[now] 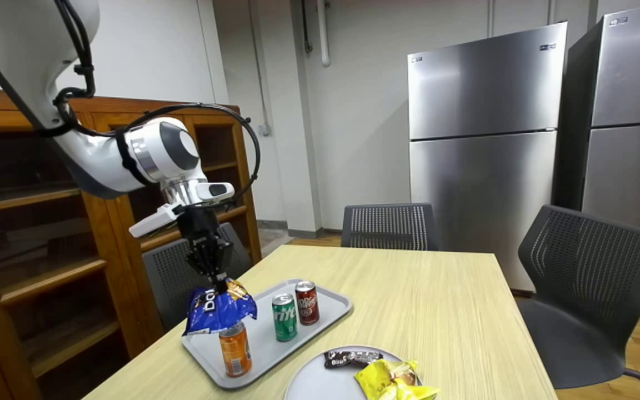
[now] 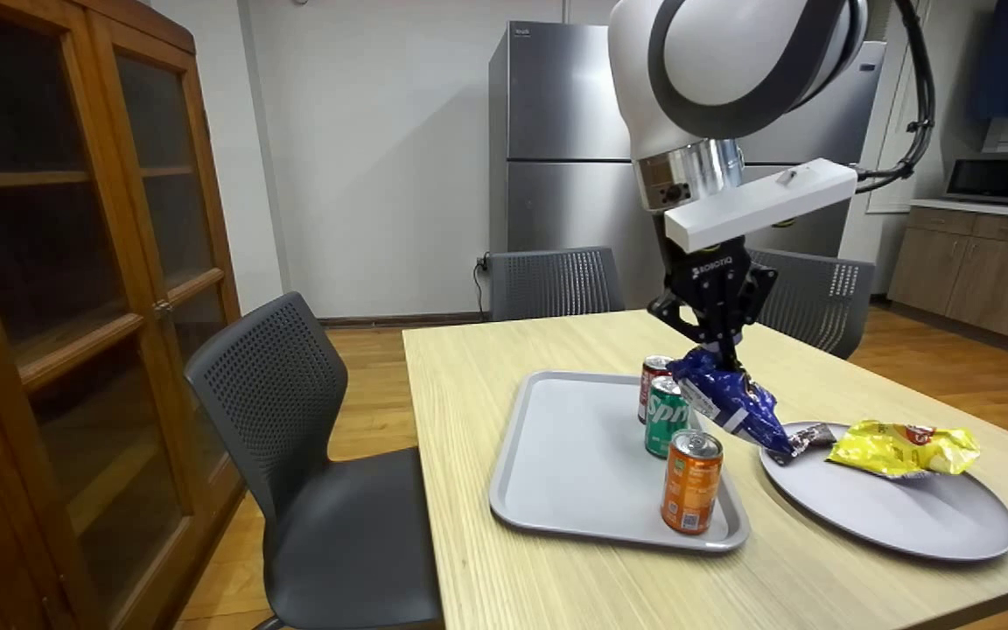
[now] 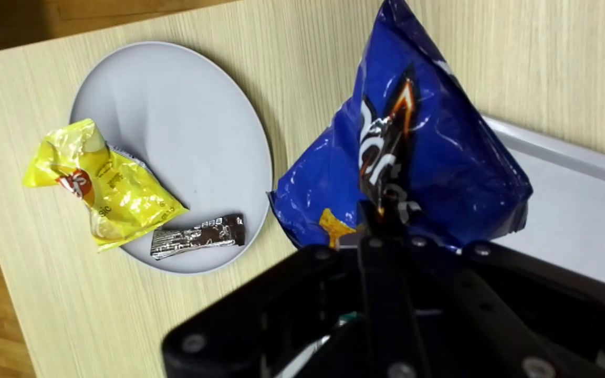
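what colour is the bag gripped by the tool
The bag is mostly deep blue, with some white and orange print; the wrist view shows it best.

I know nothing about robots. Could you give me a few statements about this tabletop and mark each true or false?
1. On the grey tray, the Sprite can stands between the Dr Pepper can and the orange can. True.
2. The tray holds four cans. False: it holds three.
3. The gripper pinches the blue Doritos bag. True.
4. The Doritos bag lies on the tray. False: it hangs from the gripper.
5. The grey plate holds a yellow Lay's bag and a dark-wrapped bar. True.
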Available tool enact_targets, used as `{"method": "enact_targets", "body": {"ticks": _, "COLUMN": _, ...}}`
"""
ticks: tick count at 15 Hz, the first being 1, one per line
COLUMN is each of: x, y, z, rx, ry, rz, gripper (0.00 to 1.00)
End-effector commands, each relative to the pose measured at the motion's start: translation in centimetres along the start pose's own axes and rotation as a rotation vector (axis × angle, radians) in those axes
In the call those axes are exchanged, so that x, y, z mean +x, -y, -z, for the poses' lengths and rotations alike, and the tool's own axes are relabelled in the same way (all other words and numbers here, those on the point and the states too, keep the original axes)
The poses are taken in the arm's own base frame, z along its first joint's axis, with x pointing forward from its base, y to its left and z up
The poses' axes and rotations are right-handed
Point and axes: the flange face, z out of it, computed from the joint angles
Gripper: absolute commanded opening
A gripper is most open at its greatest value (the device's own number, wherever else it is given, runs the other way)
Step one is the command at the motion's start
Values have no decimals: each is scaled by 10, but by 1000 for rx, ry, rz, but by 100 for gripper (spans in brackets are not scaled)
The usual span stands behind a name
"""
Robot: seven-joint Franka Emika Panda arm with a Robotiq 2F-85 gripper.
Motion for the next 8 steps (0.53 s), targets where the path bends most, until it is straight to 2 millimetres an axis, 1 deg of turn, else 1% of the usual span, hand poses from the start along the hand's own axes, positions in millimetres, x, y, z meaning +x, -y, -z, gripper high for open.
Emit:
{"method": "enact_targets", "body": {"ticks": 1, "x": -15, "y": 21, "z": 20, "rx": -8, "ry": -31, "rz": 39, "gripper": 0}}
{"method": "enact_targets", "body": {"ticks": 8, "x": -34, "y": 76, "z": 28, "rx": 32, "ry": -61, "rz": 161, "gripper": 0}}
